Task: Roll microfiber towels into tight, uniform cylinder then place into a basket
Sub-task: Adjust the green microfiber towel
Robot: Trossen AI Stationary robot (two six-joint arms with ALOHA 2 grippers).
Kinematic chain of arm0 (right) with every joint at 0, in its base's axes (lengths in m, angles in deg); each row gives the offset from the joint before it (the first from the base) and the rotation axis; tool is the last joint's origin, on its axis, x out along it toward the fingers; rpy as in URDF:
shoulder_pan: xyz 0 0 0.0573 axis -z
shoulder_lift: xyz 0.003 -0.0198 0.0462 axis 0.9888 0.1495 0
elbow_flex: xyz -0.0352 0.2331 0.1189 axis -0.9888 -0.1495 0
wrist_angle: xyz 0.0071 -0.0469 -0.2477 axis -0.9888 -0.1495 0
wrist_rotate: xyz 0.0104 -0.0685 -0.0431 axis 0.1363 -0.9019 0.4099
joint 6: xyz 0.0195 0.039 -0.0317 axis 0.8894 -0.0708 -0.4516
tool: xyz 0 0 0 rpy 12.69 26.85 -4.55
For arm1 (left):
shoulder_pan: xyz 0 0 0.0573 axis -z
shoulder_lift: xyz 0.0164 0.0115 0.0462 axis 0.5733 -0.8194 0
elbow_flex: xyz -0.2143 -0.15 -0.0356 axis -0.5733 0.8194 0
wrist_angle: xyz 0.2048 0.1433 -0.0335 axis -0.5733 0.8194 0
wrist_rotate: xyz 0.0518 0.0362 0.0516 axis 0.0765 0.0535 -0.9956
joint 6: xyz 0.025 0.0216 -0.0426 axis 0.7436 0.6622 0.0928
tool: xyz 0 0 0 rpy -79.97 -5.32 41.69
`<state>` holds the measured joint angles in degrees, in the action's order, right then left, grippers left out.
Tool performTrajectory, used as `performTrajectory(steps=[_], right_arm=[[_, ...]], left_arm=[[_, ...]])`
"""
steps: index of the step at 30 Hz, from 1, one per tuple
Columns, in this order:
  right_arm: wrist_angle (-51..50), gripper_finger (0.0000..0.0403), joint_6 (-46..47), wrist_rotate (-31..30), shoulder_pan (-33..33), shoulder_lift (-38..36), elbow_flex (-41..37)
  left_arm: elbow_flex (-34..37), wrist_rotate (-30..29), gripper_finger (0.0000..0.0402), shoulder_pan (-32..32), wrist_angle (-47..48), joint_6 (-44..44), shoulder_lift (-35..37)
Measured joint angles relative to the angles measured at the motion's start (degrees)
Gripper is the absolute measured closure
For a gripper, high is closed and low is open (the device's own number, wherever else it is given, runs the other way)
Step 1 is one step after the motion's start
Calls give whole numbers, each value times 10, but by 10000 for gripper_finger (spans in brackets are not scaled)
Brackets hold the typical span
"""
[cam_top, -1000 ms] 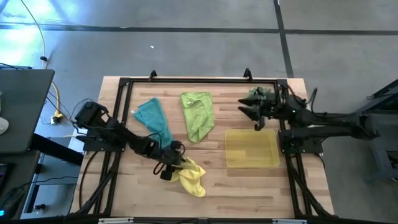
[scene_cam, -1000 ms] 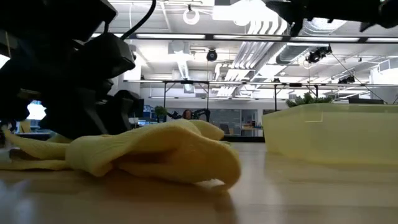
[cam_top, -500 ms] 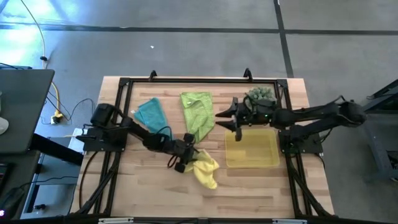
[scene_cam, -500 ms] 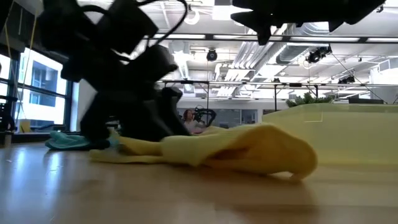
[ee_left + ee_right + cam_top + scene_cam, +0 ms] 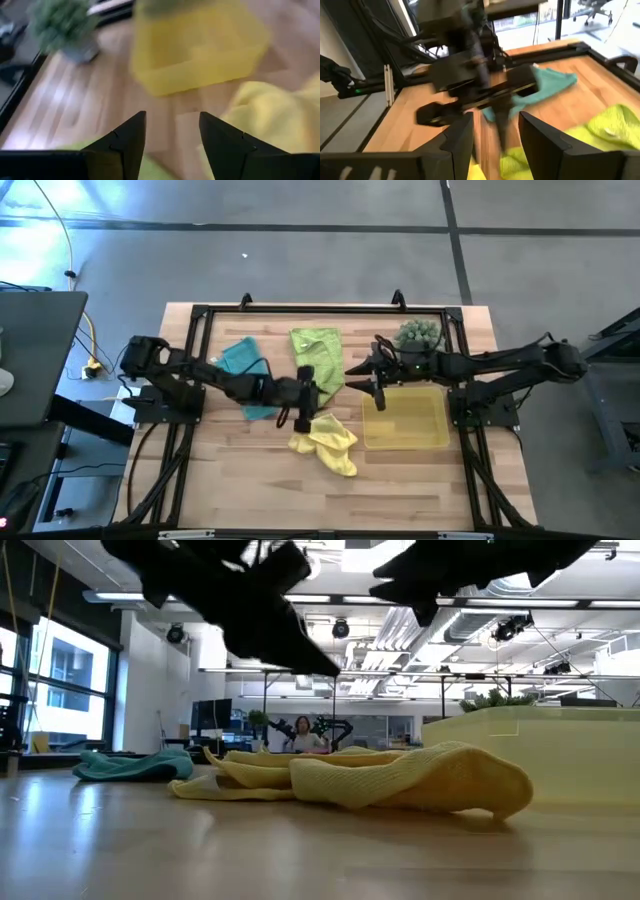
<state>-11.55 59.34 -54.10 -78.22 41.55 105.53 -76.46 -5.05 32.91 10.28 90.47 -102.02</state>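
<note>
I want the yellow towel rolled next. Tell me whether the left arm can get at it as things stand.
Probably yes. The left pincer hangs open just above the crumpled yellow towel, nothing lying between them. The right pincer is off by the basket, clear of that path.

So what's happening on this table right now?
Neither arm holds anything. The left gripper, open, hangs above the crumpled yellow towel at mid-table. The right gripper, open too, hovers by the basket, which holds no towel. The teal towel and green towel lie loose farther back. No towel is rolled yet.
</note>
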Motion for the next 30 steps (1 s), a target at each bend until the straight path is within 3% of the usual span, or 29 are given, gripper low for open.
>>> performTrajectory(steps=[4,13,21,30], right_arm=[[-30,254,45,-15,0,2,0],[-32,254,85,-17,-23,11,0],[-19,254,86,-17,-46,57,0],[-31,254,118,-17,-49,106,0]], left_arm=[[0,34,227,-60,2,-58,-26],[0,27,227,-153,24,-95,-105],[-4,15,227,-178,161,-114,-98],[-2,-46,227,-183,378,-121,-42]])
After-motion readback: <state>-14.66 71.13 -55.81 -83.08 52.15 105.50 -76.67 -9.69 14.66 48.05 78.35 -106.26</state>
